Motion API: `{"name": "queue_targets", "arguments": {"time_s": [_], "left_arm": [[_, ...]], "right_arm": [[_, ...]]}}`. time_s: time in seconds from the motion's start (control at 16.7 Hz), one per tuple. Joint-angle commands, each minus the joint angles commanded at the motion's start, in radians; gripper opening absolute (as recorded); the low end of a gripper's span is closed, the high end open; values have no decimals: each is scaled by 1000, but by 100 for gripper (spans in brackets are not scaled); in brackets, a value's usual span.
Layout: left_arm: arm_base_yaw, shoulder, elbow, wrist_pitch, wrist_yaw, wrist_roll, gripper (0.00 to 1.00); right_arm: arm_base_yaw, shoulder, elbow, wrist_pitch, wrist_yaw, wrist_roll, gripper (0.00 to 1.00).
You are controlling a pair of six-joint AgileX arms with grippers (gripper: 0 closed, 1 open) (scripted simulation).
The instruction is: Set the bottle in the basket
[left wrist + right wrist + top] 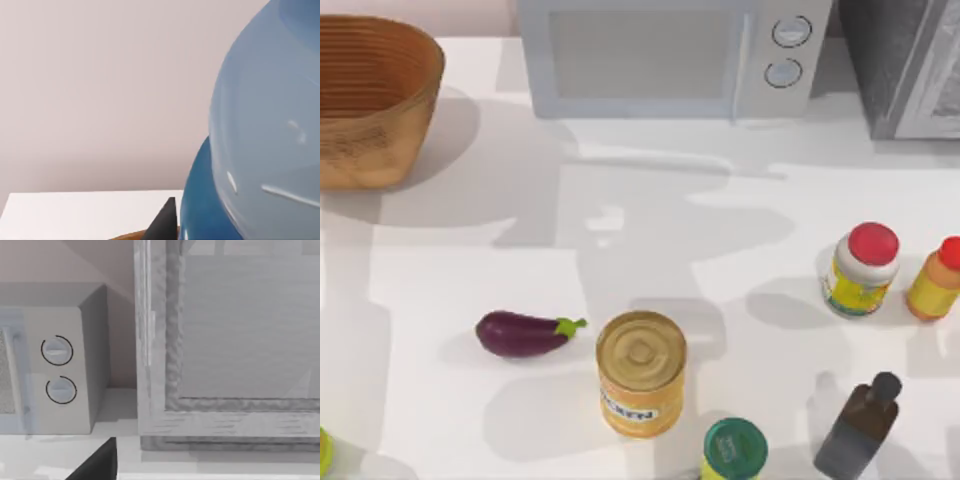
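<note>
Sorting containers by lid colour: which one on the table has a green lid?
The tin at the table's front edge, just right of the gold-topped can; the two jars at the right have red caps.

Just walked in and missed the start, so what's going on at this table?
The left wrist view has the bottle pressed up close to the camera, clear above and dark blue below, so the left arm seems to be carrying it. A sliver of tan below it may be the basket, which sits at the table's far left corner with no bottle visible inside. The right wrist camera faces the microwave. An eggplant, a can and some jars are spread across the table.
</note>
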Motion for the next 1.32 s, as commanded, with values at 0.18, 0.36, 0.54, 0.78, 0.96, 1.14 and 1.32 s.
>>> {"name": "queue_targets", "arguments": {"time_s": [0.18, 0.36, 0.54, 0.78, 0.96, 1.14, 1.32], "left_arm": [[-4, 46, 7, 37, -4, -3, 0], [-9, 89, 13, 72, -8, -5, 0], [-13, 132, 20, 107, -12, -7, 0], [-19, 181, 27, 153, -17, -9, 0], [-19, 181, 27, 153, -17, -9, 0], [-19, 181, 27, 153, -17, -9, 23], [-19, 181, 27, 153, -17, -9, 45]], "right_arm": [[0, 0, 0, 0, 0, 0, 100], [0, 0, 0, 0, 0, 0, 100], [0, 0, 0, 0, 0, 0, 100], [0, 0, 0, 0, 0, 0, 100], [0, 0, 0, 0, 0, 0, 100], [0, 0, 0, 0, 0, 0, 100], [0, 0, 0, 0, 0, 0, 100]]}}
